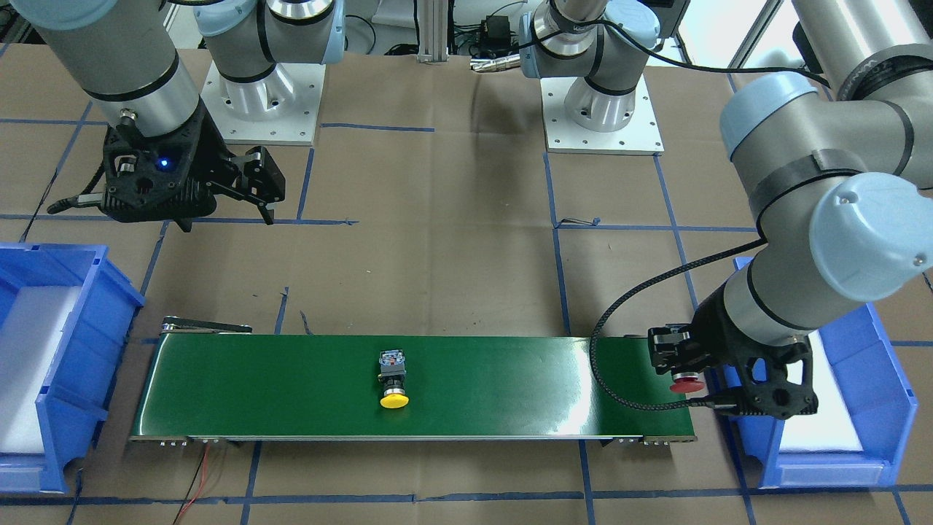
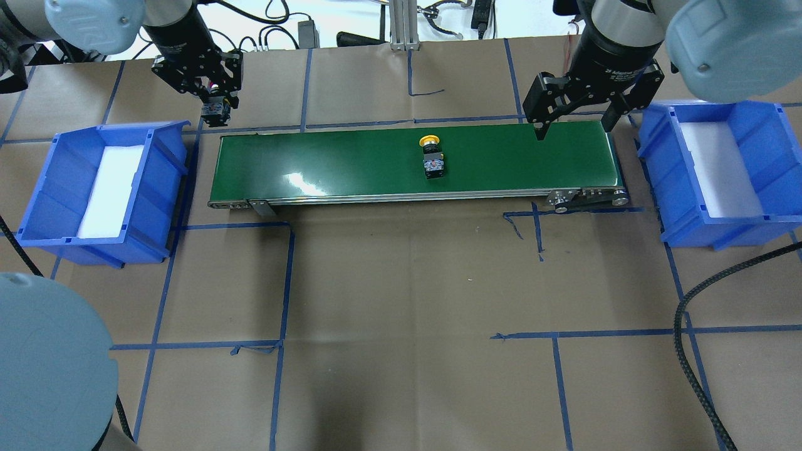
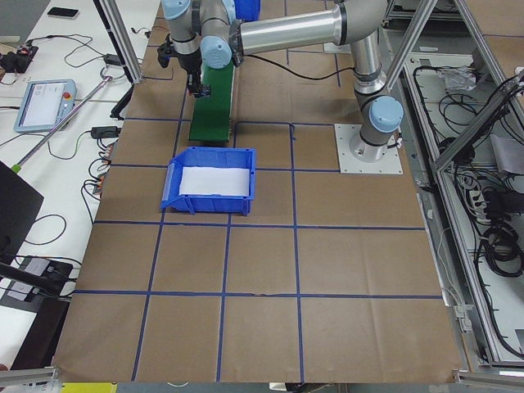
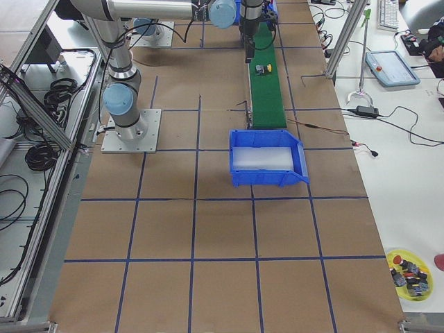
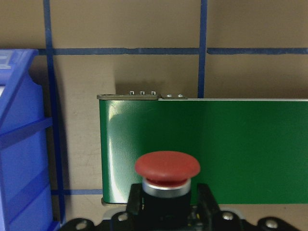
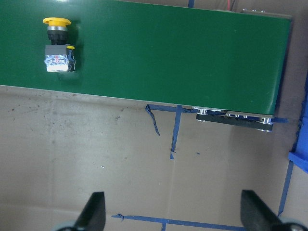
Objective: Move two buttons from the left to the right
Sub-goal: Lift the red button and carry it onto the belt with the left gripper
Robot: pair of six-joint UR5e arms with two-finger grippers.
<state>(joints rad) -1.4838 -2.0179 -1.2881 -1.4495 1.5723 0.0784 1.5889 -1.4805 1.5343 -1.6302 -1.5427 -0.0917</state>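
Green belt [image 1: 291, 386], yellow button [image 1: 393, 380] midway, left fingers [image 1: 660, 348] gripping red button [image 5: 167, 166]

Yellow-capped button [image 4: 261, 69] on green belt [image 4: 268, 97]; blue bin [image 4: 270, 179] at near end.

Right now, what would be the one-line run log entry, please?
left gripper: shut on red-capped push button, left end of green belt | yellow-capped push button: lying mid-belt | right gripper: open

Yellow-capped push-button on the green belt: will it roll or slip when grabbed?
The yellow-capped push-button lies sideways; its boxy body likely stops rolling. Its round cap may slip if pinched; the body seems safer.
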